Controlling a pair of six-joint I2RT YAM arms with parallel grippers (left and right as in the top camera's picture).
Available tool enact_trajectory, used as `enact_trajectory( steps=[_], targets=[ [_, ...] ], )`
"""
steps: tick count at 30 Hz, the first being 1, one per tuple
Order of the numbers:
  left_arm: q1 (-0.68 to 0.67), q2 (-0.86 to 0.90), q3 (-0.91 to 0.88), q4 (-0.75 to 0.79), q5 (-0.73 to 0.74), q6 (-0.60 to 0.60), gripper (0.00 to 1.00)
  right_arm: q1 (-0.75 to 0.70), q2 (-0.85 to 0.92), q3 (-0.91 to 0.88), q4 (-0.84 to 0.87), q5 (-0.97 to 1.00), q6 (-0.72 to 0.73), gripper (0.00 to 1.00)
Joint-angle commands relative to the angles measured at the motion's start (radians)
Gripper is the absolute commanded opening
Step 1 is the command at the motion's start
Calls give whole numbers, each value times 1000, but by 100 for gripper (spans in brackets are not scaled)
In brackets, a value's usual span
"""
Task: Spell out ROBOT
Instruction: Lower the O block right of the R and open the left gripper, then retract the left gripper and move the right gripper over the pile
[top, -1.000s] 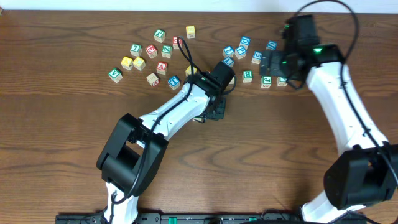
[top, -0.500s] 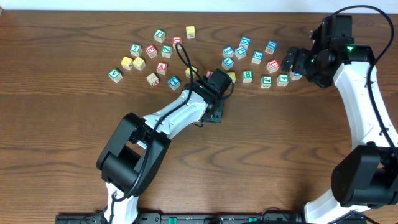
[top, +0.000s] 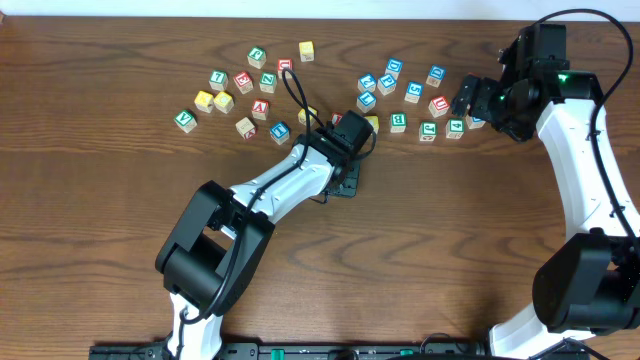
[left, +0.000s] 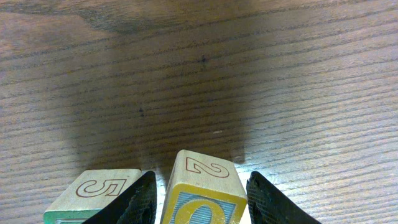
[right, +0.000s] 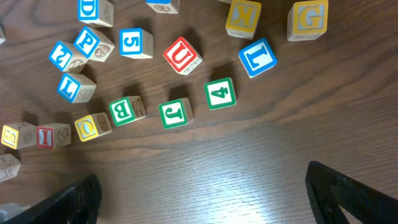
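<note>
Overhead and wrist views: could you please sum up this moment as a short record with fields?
left fingers: either side of the yellow cube, slim gaps showing
yellow cube: on the table, 2 on its side
5 cube: beside it, outside the fingers
right fingers: wide open, empty; B cube and O cube ahead

Bottom centre of the left wrist view: the cube with 2 (left: 202, 186) on its side stands on the desk (left: 249, 74) inside the left claw (left: 200, 186), the cube with 5 (left: 93, 193) on its side just left of it.
</note>
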Motion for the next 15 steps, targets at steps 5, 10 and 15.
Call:
enact_trajectory(
  steps=[5, 10, 15],
  targets=[
    [2, -48, 25, 0, -13, -2, 46, -3, 1, 18, -5, -8, 10, 99],
    [26, -158, 31, 0, -17, 36, 46, -3, 1, 18, 13, -8, 11, 99],
    [69, -254, 32, -9, -17, 44, 46, 10, 1, 18, 29, -63, -15, 98]
  ],
)
